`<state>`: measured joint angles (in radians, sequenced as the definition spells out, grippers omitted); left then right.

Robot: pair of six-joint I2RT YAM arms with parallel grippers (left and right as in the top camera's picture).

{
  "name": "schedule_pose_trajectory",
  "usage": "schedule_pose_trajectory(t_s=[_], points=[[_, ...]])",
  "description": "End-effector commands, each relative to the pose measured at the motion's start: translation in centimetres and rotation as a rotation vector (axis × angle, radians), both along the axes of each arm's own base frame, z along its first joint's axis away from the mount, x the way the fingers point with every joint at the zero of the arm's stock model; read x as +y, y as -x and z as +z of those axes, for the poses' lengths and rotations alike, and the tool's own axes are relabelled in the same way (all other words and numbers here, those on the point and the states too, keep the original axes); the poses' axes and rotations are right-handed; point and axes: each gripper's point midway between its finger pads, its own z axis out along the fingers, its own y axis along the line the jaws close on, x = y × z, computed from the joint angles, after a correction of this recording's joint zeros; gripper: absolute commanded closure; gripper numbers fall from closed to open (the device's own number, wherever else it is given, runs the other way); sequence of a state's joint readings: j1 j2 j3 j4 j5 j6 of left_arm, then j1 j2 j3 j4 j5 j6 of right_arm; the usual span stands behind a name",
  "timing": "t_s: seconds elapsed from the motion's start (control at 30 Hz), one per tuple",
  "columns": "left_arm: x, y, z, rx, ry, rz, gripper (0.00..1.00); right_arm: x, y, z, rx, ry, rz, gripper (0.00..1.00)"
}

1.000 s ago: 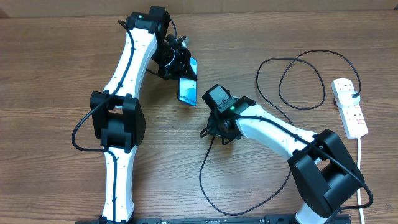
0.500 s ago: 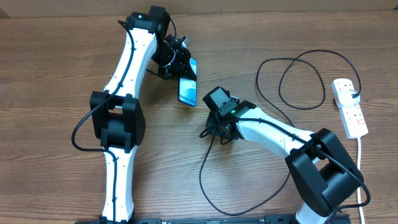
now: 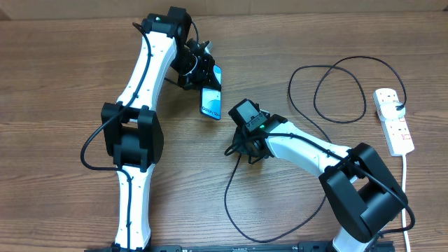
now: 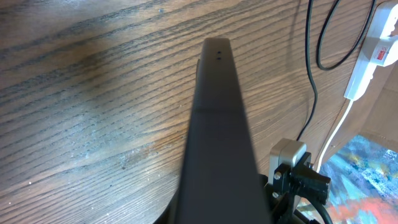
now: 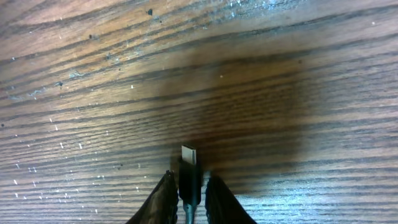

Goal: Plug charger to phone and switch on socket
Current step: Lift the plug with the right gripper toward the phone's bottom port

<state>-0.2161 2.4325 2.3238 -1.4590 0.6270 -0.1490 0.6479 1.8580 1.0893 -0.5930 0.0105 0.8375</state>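
My left gripper [image 3: 201,70] is shut on the phone [image 3: 211,100], holding it tilted above the table at the back, its lit screen facing up. In the left wrist view the phone [image 4: 214,124] runs edge-on as a dark bar away from the camera. The charger's black cable [image 3: 226,197] loops across the table to the white plug in the socket [image 3: 393,120], a white strip at the right edge. My right gripper [image 5: 188,177] is down at the table, fingers tight on either side of the charger's connector [image 5: 188,168], whose metal tip points forward.
The socket [image 4: 375,46] with a red switch and its white lead [image 4: 333,140] show at the right of the left wrist view. A wide loop of the black cable [image 3: 315,98] lies between my right arm and the strip. The wooden table [image 3: 63,84] extends left.
The right gripper's fingers have closed in on the connector. The right arm's elbow shifted slightly left. The left arm and the phone have not moved.
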Motion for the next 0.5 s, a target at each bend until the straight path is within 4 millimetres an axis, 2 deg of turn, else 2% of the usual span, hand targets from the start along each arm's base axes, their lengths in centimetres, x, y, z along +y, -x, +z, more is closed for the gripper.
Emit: schedule_pose_trajectory(t_s=[0.0, 0.13, 0.2, 0.23, 0.47], points=[[-0.62, -0.04, 2.18, -0.055, 0.033, -0.025, 0.96, -0.61, 0.06, -0.69, -0.003, 0.023, -0.012, 0.85], [-0.65, -0.05, 2.18, -0.056, 0.034, -0.025, 0.96, -0.5, -0.1, -0.71, -0.012, 0.016, -0.012, 0.87], [-0.69, -0.03, 2.22, -0.055, 0.037, -0.025, 0.96, -0.37, -0.27, -0.66, -0.019, 0.011, -0.011, 0.91], [-0.78, -0.01, 2.28, -0.054, 0.044, -0.025, 0.96, -0.36, -0.26, -0.66, -0.019, 0.011, -0.011, 0.96], [-1.56, -0.27, 2.94, -0.063, 0.104, -0.026, 0.96, -0.09, 0.13, -0.62, 0.008, -0.012, 0.007, 0.96]])
